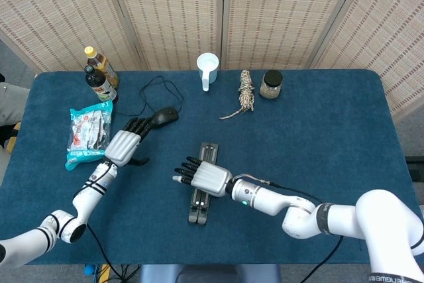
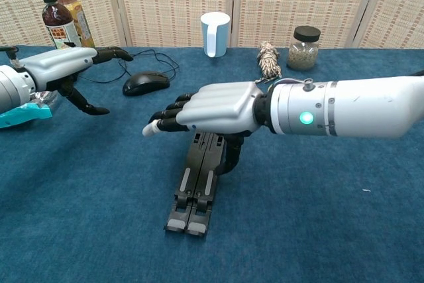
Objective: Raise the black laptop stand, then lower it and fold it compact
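The black laptop stand (image 1: 197, 207) (image 2: 196, 186) lies flat on the blue table, its two bars pressed side by side into one narrow strip. My right hand (image 1: 203, 177) (image 2: 213, 107) hovers over the stand's far half, fingers stretched out to the left and holding nothing. Its thumb hangs down beside the stand's right edge; I cannot tell whether it touches. The hand hides the stand's middle in the head view. My left hand (image 1: 125, 144) (image 2: 59, 69) floats well off to the left near the mouse, fingers apart and empty.
A black mouse (image 1: 164, 116) (image 2: 145, 83) with its cable lies behind the left hand. Two bottles (image 1: 99, 74) and a snack bag (image 1: 87, 134) stand at the far left. A white mug (image 1: 207, 69), a rope bundle (image 1: 246, 93) and a jar (image 1: 271, 84) line the back.
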You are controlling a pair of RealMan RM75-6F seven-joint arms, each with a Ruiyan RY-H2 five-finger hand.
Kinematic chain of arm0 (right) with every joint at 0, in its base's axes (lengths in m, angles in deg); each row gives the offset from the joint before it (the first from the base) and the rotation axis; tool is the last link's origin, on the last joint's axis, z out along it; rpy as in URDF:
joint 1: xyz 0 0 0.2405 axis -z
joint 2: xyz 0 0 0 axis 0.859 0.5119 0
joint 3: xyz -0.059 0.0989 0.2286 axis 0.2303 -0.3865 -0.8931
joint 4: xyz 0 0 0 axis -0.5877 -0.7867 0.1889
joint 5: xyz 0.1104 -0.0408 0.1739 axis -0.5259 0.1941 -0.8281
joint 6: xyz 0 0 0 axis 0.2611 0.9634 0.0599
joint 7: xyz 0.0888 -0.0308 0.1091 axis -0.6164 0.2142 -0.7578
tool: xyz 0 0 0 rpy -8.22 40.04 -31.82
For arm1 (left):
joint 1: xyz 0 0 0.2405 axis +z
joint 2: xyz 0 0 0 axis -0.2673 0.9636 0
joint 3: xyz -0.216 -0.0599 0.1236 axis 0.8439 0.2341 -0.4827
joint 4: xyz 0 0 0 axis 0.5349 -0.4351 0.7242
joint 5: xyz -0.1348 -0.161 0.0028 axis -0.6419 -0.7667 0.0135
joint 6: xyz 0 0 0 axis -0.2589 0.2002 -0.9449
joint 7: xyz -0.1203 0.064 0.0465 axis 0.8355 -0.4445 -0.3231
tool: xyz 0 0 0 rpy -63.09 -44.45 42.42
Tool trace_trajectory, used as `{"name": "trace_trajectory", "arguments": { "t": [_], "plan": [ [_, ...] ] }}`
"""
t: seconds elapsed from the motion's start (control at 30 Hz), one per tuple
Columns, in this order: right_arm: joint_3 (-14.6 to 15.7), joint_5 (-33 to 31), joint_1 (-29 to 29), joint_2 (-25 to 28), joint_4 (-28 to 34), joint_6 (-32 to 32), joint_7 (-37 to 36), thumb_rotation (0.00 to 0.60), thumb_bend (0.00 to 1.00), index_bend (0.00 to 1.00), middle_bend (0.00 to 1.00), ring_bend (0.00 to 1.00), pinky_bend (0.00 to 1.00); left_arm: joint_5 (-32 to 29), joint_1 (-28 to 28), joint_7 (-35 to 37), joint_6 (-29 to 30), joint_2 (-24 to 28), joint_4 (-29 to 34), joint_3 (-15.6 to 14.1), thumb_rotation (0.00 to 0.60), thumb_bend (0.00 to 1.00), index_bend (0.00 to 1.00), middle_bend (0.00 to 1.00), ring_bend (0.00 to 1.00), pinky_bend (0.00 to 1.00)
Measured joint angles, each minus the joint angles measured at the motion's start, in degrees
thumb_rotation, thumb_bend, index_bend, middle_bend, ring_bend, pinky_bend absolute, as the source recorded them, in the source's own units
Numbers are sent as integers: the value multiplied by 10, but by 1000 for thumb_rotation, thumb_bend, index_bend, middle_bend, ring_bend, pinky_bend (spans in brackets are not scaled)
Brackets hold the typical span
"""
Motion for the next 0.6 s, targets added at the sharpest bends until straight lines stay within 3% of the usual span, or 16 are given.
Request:
{"name": "trace_trajectory", "arguments": {
  "t": [0.27,0.6],
  "plan": [
    [-5,-77,95,56,77,101,46,600,134,0,0,0,0,-15,32,-46,32,33,36,0,600,174,68,7,0,0],
    [27,-138,274,153,165,298,77,600,134,0,38,0,0,-40,112,-106,101,79,94,-15,600,174,69,7,0,0]
  ]
}}
